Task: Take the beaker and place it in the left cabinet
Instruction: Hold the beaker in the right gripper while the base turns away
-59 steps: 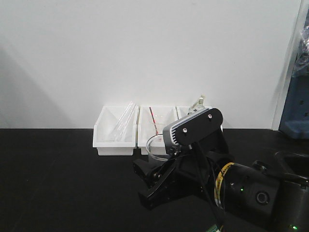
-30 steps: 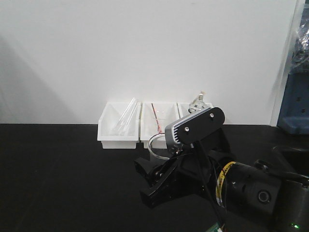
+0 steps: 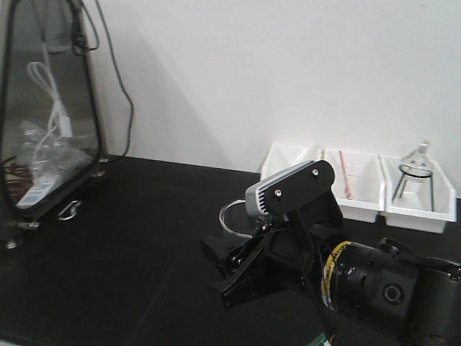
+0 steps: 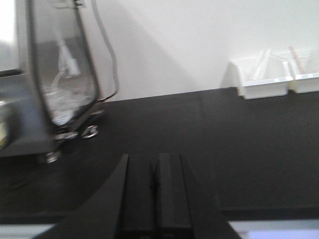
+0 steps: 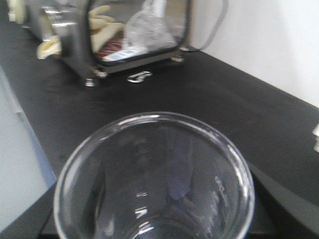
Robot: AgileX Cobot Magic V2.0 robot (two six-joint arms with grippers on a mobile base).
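The beaker [image 5: 149,149], clear glass with faint printed markings, fills the lower half of the right wrist view, and I look straight into its open mouth. My right gripper [image 5: 157,211] is shut on the beaker, its dark fingers showing at both sides through the glass. From the front, only the beaker's rim [image 3: 232,218] shows behind the grey wrist camera, above the black fingers [image 3: 216,252]. My left gripper [image 4: 155,160] is shut with nothing in it, hovering over the black table [image 4: 249,149]. The left cabinet is out of view.
A metal-framed glass case [image 3: 50,108] holding cables and bags stands at the table's far left, with a cord trailing up the wall. White open bins [image 3: 353,189] line the wall at the right, one holding a round flask on a tripod [image 3: 415,167].
The whole view has swung left: the white bins slid to the right of the frame and the glass case came into sight. My right gripper still holds the beaker the same way.
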